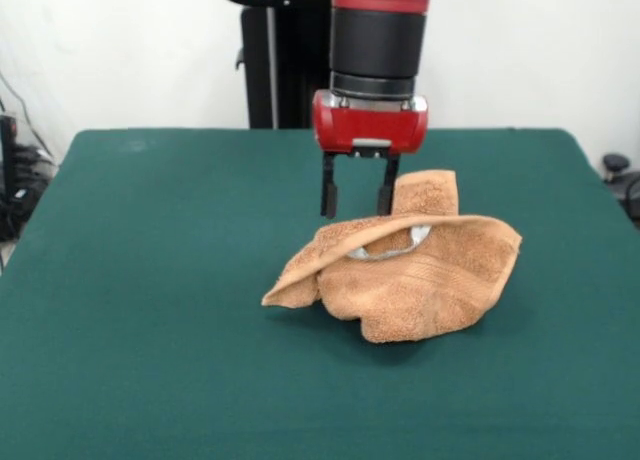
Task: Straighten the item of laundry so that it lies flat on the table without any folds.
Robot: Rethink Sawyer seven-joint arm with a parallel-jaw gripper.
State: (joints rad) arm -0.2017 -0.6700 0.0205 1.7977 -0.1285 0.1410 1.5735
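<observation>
In the front view you see the small orange-tan terry cloth towel [410,280] lying crumpled just right of the frame's centre on the large dark green felt-topped table [150,310]. One flap stands upright at its back, a folded edge arches across its top, and a white-grey label [400,242] shows under that arch. The red and black gripper [358,202] comes down from the top centre; its two black fingers [329,192] are spread apart, empty, just behind the towel's upper edge
</observation>
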